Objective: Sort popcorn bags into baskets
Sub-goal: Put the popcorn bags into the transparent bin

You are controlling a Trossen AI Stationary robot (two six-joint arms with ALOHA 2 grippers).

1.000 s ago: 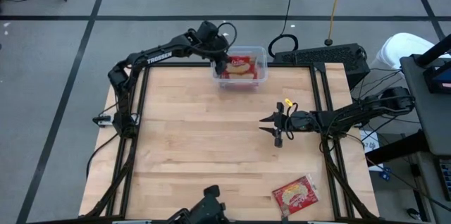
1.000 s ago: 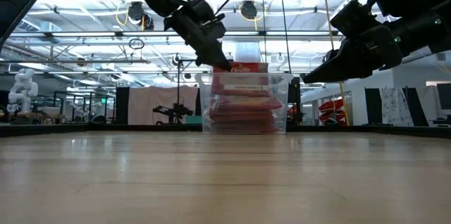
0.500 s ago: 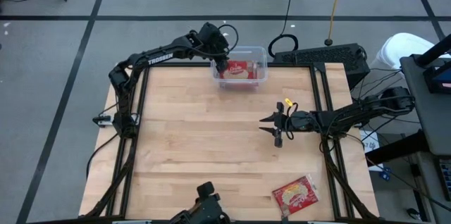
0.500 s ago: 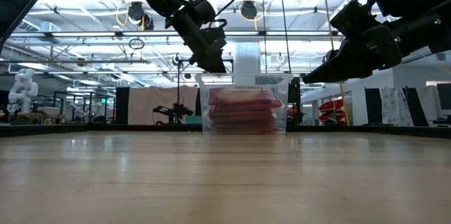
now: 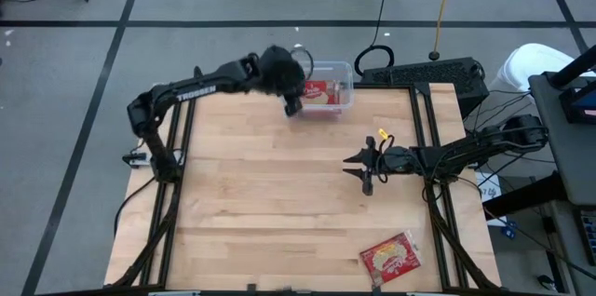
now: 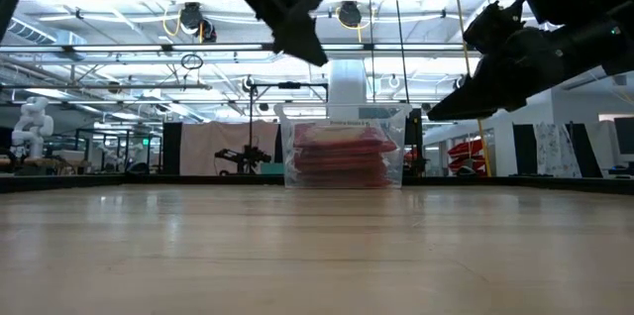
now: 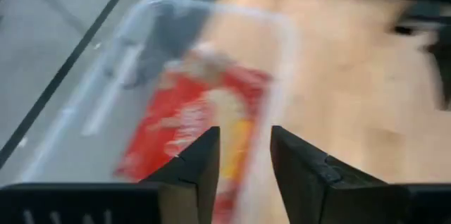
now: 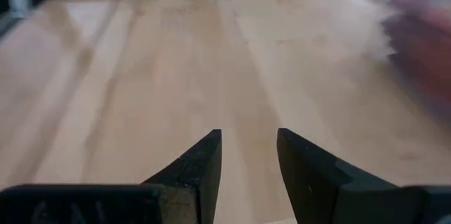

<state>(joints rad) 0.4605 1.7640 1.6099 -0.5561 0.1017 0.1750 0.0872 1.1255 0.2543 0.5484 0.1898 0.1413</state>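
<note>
Left tool (image 5: 291,100) now lifted off the tub (image 5: 346,100), fingers apart, empty, top packet (image 7: 190,122) lengthwise inside it, high view alone shows a stray packet (image 5: 391,257) near-right on worktop (image 5: 261,194), right tool (image 5: 365,168) parted mid-worktop.

Robotics lab: white humanoid robot (image 6: 33,122) in background, ceiling trusses (image 6: 149,50), floor cables (image 5: 382,17), wooden workbench (image 5: 279,194).

Red-yellow popcorn bags (image 5: 320,92) stacked in clear tub (image 5: 346,73); one bag (image 5: 391,259) flat near table's front edge.
</note>
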